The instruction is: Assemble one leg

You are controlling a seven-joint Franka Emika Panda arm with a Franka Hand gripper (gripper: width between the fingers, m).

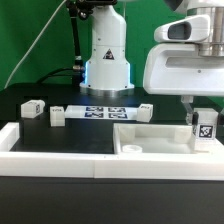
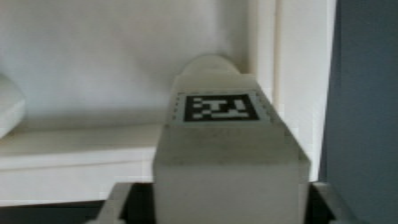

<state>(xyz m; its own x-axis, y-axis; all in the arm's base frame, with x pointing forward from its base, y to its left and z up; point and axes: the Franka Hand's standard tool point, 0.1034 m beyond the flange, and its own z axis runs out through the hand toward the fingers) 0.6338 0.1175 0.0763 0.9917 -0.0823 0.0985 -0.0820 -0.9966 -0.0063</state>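
My gripper (image 1: 203, 112) is shut on a white leg (image 1: 204, 127) with a black-and-white tag on its face. It holds the leg upright over the right part of the large white square panel (image 1: 150, 143), near its raised right edge. In the wrist view the leg (image 2: 224, 140) fills the middle, its tag facing the camera, with the panel's (image 2: 107, 80) pale floor and rim behind it. My fingers (image 2: 128, 203) press against both sides of the leg. Three other legs (image 1: 31, 108) (image 1: 57, 115) (image 1: 146, 110) lie on the black table behind the panel.
The marker board (image 1: 100, 111) lies flat behind the panel, in front of the arm's white base (image 1: 108, 60). A white L-shaped rail (image 1: 40, 145) runs along the front and left of the table. A green wall stands behind.
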